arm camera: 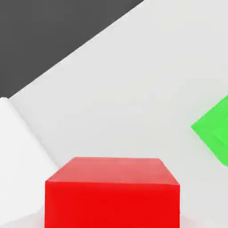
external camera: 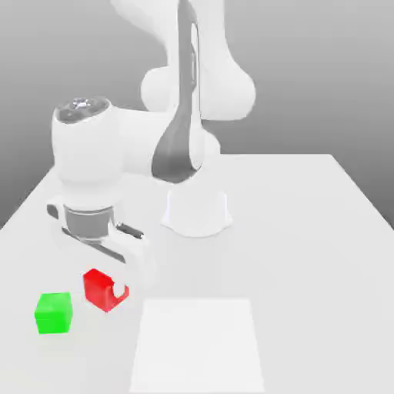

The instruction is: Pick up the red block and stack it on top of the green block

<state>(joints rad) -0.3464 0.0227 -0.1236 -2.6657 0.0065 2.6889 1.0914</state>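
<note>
The red block (external camera: 95, 286) sits low over the white table (external camera: 308, 231), at the exterior view's left near the front. My gripper (external camera: 108, 291) comes down on it from above and is shut on it, with one white fingertip (external camera: 118, 291) pressed against the block's right face. The green block (external camera: 54, 312) rests on the table just to the left of the red one and a little nearer the front, apart from it. In the hand view the red block (arm camera: 112, 191) is close up, with the green block (arm camera: 214, 129) off to one side.
A lighter white square patch (external camera: 196, 342) lies on the table to the right of the blocks. The arm's round base (external camera: 196, 212) stands behind them at mid table. The table's left edge runs close to the green block.
</note>
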